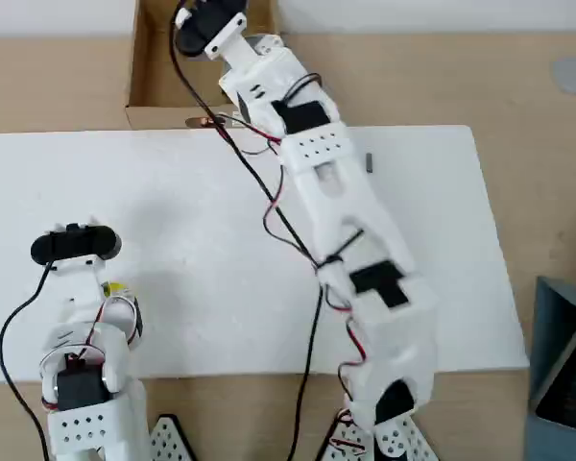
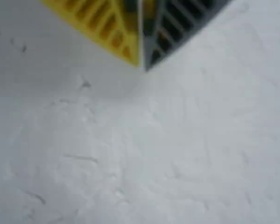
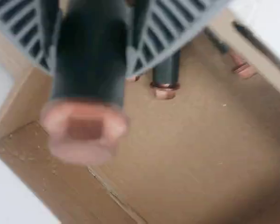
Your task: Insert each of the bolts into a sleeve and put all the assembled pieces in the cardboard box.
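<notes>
Sleeved bolt clamped in right gripper over cardboard box; left gripper closed, empty, over white sheet.

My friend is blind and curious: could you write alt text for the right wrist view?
The robot's right pincer grips a dark cylindrical sleeve with a copper-coloured bolt head showing, over an open brown cardboard box. Another sleeved bolt lies inside it.

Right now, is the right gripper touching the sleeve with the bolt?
Touching. The right wrist view shows the right gripper clamped on both sides of the sleeve, holding it over the box.
</notes>
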Controlling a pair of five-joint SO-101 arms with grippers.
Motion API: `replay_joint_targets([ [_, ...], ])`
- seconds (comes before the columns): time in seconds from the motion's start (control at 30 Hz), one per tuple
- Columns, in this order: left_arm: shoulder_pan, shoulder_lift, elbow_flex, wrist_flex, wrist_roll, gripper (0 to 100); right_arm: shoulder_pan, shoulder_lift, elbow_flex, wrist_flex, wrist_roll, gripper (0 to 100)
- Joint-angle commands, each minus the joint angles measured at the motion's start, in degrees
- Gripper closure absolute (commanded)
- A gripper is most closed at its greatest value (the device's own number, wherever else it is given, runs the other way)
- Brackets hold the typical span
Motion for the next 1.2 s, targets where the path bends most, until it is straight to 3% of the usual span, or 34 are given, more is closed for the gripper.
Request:
replay_joint_targets([
  [0.0,-0.09,-0.31,-0.26,-1.05,-0.18,100,1.01,5.85,-12.97,-1.67,3.87,98.7],
  [0.27,-0.09,-0.31,-0.26,-1.05,-0.18,100,0.22,17.80,-24.75,1.76,11.87,98.5],
  [0.5,-0.09,-0.31,-0.26,-1.05,-0.18,100,0.04,22.99,-32.04,7.21,12.04,85.1],
  [0.97,-0.09,-0.31,-0.26,-0.97,-0.26,100,-0.13,24.22,-36.26,8.70,12.04,85.0],
  [1.17,-0.62,-0.31,-0.26,-0.97,-0.26,100,-0.13,24.48,-46.02,17.41,11.78,85.0],
])
